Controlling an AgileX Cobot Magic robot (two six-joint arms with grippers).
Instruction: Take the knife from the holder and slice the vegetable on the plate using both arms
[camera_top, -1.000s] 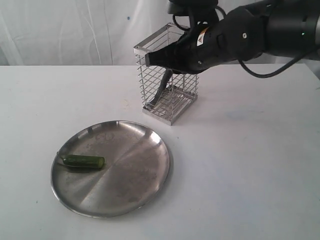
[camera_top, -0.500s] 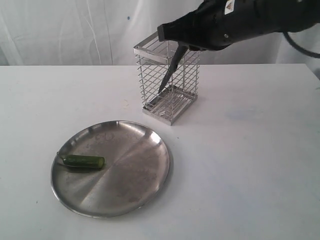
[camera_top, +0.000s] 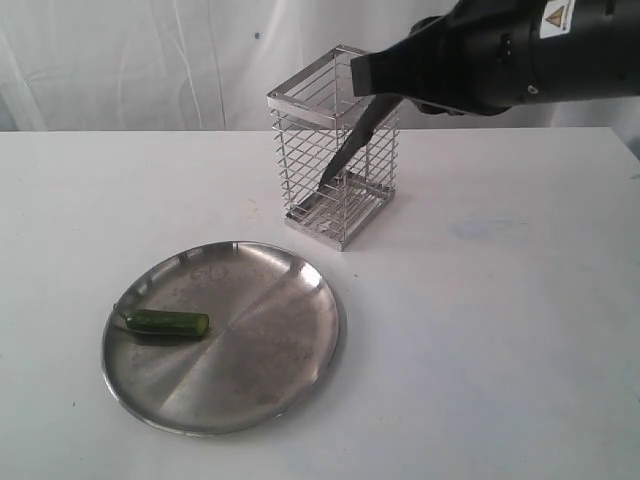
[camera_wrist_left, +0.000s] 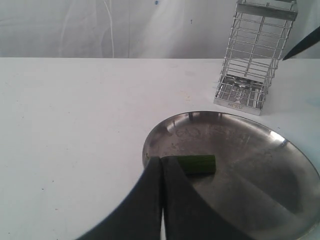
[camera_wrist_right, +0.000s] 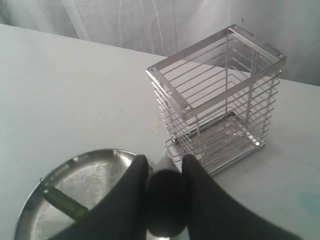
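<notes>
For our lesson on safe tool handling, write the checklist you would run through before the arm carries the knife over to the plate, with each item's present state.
1. Right claw grips the knife: ok, the handle sits between its fingers.
2. Blade clear of the holder: ok, the right wrist view shows the holder empty.
3. Holder upright: ok.
4. The vegetable lies on the plate: ok.
5. Left claw steadies the vegetable: not ok, it is shut and not gripping it.
6. Table between holder and plate free of obstacles: ok.
</notes>
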